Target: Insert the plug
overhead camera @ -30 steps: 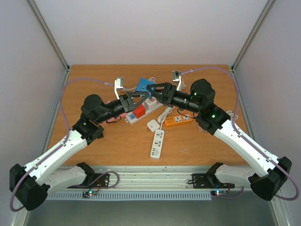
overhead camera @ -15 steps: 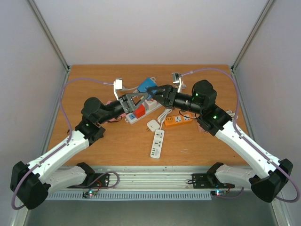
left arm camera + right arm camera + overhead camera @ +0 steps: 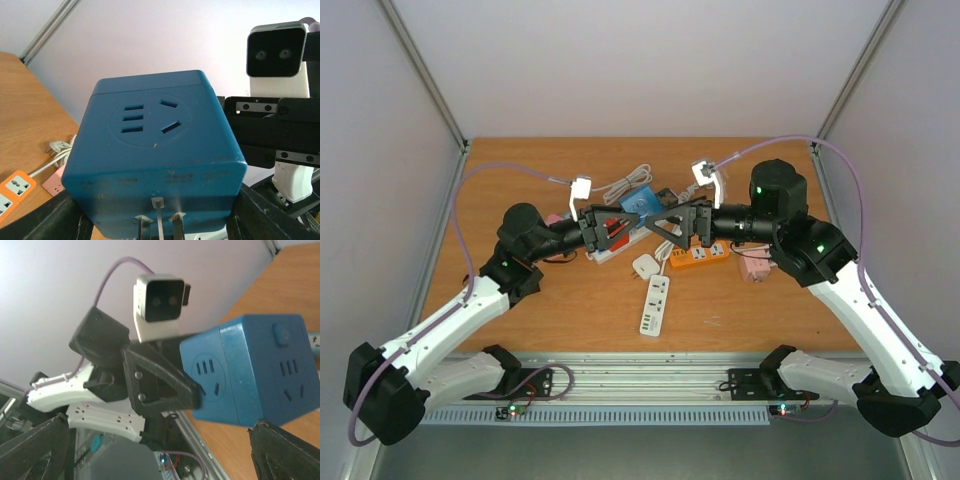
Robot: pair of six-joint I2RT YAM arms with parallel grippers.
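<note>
The plug is a blue cube adapter (image 3: 155, 150) with metal prongs on its underside and sockets on its faces. My left gripper (image 3: 160, 220) is shut on it, a finger against each side, holding it above the table (image 3: 520, 170). From above, the cube (image 3: 640, 203) hangs over the clutter of power strips, the left gripper (image 3: 625, 218) in front of it. My right gripper (image 3: 665, 225) faces it from the right, open and apart from it. In the right wrist view the cube (image 3: 255, 370) sits against a left finger (image 3: 160, 380), and the right gripper (image 3: 160, 455) is spread wide.
A white and red power strip (image 3: 610, 242) lies under the left gripper. An orange strip (image 3: 698, 256), a white strip (image 3: 655, 305), a small white adapter (image 3: 644, 266) and a pink block (image 3: 755, 266) lie near the middle. White cable (image 3: 625, 185) coils behind.
The right gripper has opened wide, let go of the blue cube and pulled back to the right. The left gripper keeps the cube and has brought it slightly nearer and lower.
</note>
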